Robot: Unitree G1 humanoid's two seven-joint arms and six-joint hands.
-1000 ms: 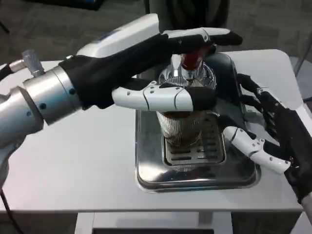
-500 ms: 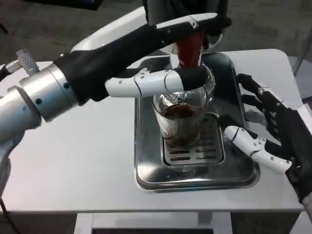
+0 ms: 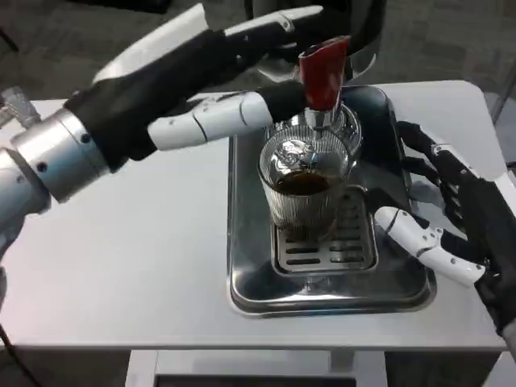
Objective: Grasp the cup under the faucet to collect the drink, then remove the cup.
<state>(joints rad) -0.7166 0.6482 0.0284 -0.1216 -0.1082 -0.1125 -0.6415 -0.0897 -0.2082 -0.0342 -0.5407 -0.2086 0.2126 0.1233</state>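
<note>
Cup [image 3: 308, 189] stood part-filled under the faucet [image 3: 324, 74], mid drip tray [image 3: 242, 242]. Left hand [image 3: 210, 89] was just lifting, apparently spread, off the lever; right hand [image 3: 451, 218] waited spread, beside it. Removal remained.

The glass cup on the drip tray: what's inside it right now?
The cup holds dark brown drink, roughly half full. Ribbed glass and reflections hide its bottom; the silver part under the red faucet handle overlaps the far rim.

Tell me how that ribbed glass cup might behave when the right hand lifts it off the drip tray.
The cup looks like rigid, fragile glass. Its ribs should help grip. The dark drink inside probably adds weight and could slosh if tilted. It stands on the slotted grate, so lift straight up.
</note>
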